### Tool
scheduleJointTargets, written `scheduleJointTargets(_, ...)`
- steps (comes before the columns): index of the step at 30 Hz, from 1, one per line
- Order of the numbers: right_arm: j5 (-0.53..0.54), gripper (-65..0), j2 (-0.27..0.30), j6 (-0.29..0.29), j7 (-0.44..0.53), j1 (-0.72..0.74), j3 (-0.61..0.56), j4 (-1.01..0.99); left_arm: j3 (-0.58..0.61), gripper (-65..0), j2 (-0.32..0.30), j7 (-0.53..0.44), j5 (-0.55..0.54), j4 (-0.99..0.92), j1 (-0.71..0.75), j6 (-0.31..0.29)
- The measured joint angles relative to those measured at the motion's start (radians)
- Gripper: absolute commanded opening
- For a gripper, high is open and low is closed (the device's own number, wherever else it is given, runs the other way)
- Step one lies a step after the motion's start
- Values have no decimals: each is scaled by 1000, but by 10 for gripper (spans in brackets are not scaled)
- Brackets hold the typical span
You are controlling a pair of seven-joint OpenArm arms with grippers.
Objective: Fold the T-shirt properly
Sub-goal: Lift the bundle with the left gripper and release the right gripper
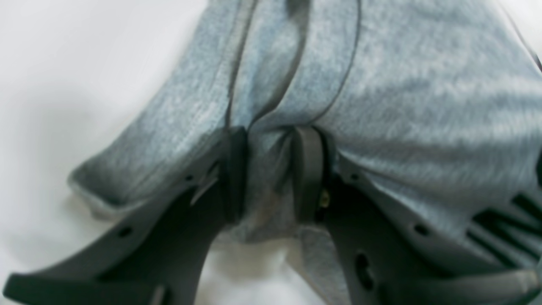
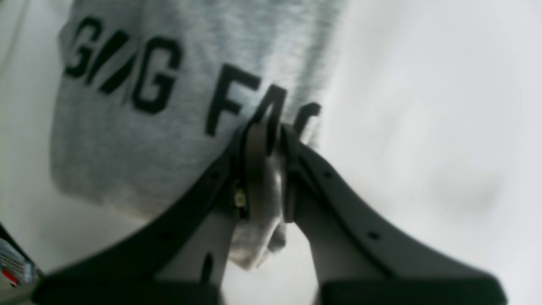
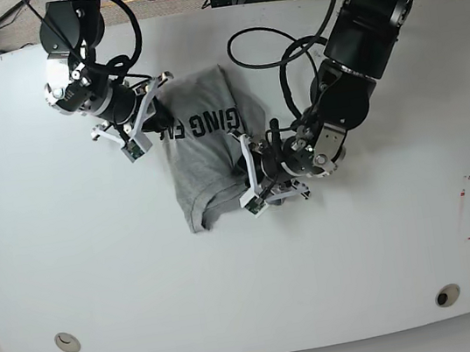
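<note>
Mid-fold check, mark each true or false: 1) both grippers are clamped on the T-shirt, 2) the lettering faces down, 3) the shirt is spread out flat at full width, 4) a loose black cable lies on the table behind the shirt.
1) True: the left gripper and right gripper each pinch the T-shirt.
2) False: the black lettering faces up.
3) False: it is bunched into a narrow strip.
4) True: a black cable loops on the white table behind it.

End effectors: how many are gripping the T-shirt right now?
2. The right end effector pinches the T-shirt at its printed edge; the left end effector clamps bunched fabric on the opposite side.
</note>
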Motion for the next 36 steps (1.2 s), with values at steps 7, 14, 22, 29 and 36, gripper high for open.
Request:
scheduleJointTargets(7,-7,-599,-62,-3,-19,-1,-108,6,1,-485,-3,9,4,2,-27,9)
scheduleJointTargets(14,2,-599,-39,-41,-27,-2,-108,66,-41,-485,-29,34,-3,212,-2,3)
scheduleJointTargets(22,13,-599,54,-44,-34,0,-53,126,-123,-440,-32,46,8,324,132,69)
scheduleJointTargets(29,5,-599,72,-41,-103,17,84,125,-118,-164,-2,-97,1,378,267,353)
scheduleJointTargets(36,8,-599,95,-2,-124,28,119,127,18,-57,-10,-281,61,362,338,612)
